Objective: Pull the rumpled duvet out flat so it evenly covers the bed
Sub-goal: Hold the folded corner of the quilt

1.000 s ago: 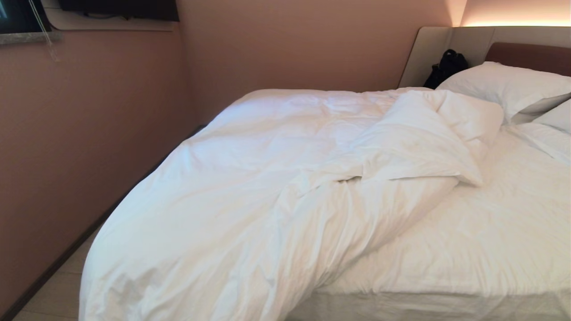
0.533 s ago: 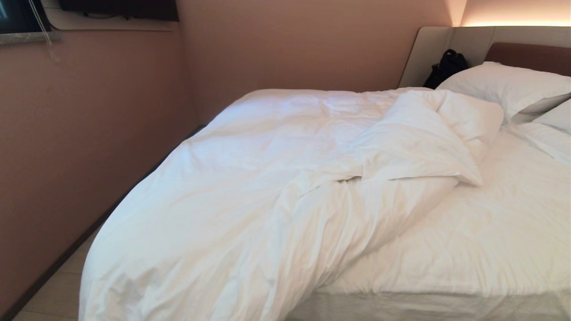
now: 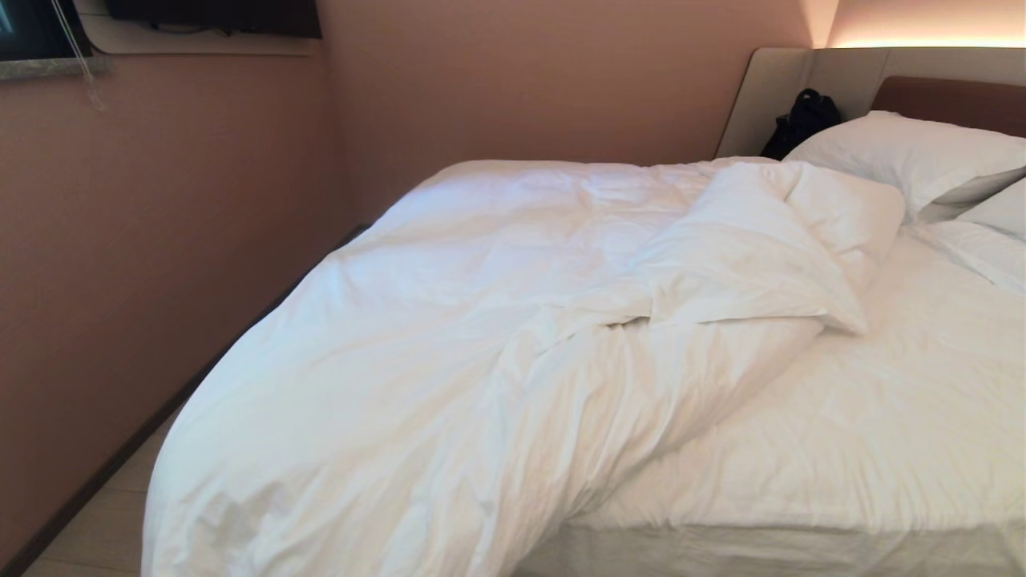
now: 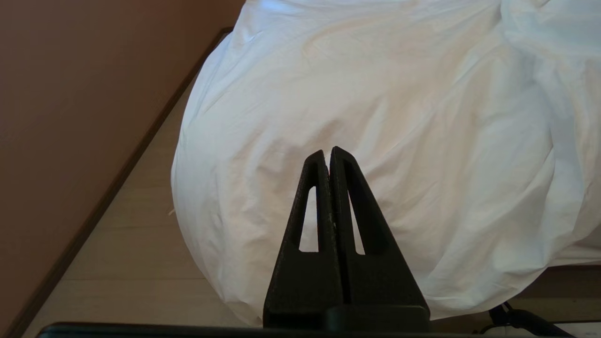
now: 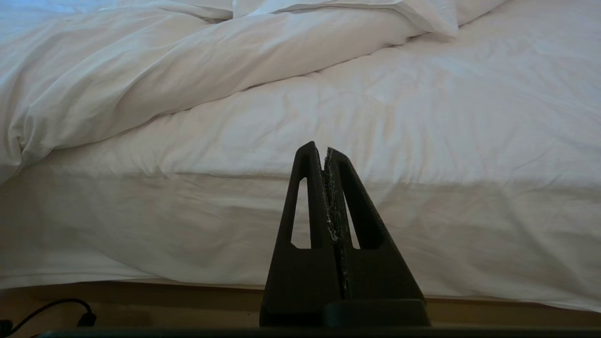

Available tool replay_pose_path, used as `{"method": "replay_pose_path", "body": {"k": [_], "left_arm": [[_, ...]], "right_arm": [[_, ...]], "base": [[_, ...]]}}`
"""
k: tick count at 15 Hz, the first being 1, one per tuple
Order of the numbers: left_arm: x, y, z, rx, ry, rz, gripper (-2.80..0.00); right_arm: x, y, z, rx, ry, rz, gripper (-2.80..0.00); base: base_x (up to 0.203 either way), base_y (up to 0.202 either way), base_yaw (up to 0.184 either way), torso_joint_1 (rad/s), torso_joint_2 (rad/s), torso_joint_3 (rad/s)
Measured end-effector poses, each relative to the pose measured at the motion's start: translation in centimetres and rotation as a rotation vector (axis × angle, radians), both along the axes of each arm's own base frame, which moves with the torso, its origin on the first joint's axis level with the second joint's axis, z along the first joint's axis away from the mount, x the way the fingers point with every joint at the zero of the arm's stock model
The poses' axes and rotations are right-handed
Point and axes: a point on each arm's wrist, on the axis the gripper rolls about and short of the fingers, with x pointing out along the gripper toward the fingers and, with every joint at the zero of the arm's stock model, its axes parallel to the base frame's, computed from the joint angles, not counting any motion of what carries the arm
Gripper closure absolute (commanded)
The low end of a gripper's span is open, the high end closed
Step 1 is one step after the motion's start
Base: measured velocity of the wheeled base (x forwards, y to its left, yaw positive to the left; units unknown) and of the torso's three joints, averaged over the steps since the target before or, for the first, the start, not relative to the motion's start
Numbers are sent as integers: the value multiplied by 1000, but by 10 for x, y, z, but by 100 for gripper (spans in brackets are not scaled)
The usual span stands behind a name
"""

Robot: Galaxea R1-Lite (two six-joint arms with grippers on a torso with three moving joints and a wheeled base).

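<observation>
Pink-brown walls (image 3: 200,200) close in the corner of this room, with warm light glowing along the top behind the headboard (image 3: 946,100). Front and centre is the bed (image 3: 842,449), and what a state it's in! The duvet (image 3: 449,336) is bunched up on the left half, the side nearest the wall, spilling over the foot corner and hanging down toward the pale floor (image 3: 96,529). Its upper edge is flipped back on itself in a thick fold near the middle of the mattress, leaving the right half of the bed showing only the bare fitted sheet (image 3: 898,401). Two white pillows (image 3: 906,156) lie at the head, and a black bag (image 3: 801,120) leans against the beige padded surround just beside them.

Neither arm shows from the head camera. Over on the left wrist view, the left claw (image 4: 328,151) is pressed tight together, holding nothing, pointing at the draped corner of the duvet (image 4: 375,117) with floor (image 4: 141,244) and skirting off to one side. It looks apart from the fabric, though contact is hard to rule out from here. On the right wrist view, the right claw (image 5: 324,149) is also clamped together and empty, facing the sheeted side of the mattress (image 5: 422,155), with the duvet (image 5: 141,80) heaped beyond and a dark cable (image 5: 70,310) on the floor below.
</observation>
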Motion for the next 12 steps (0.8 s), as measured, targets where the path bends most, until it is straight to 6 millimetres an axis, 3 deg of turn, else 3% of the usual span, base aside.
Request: {"method": "replay_pose_path", "body": {"k": [12], "left_arm": [[0,0,0,-7,0,1,0]], "right_arm": [[0,0,0,0,1,0,0]], "base": [[0,0,0,0,0,0]]}}
